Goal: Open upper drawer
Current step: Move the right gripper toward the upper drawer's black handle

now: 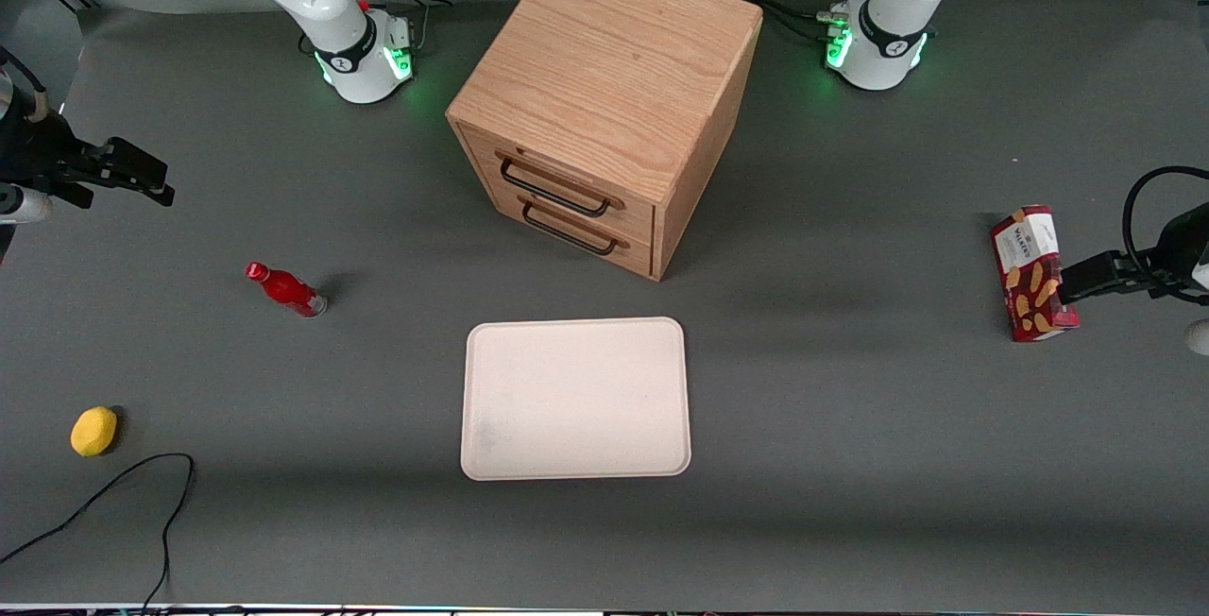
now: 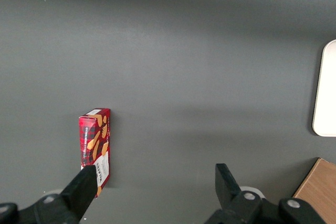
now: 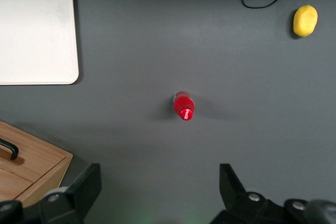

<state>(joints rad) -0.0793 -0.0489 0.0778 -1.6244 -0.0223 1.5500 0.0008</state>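
The light oak cabinet stands mid-table. Its upper drawer is shut, with its thin black wire handle above the matching bottom drawer. My right gripper hovers above the table toward the working arm's end, well away from the cabinet. In the right wrist view the gripper is open and empty, its fingers spread wide over bare table. A corner of the cabinet with the end of a black handle shows there.
A red bottle stands below the gripper. A yellow lemon and a black cable lie nearer the front camera. A white tray lies in front of the cabinet. A red cookie box lies toward the parked arm's end.
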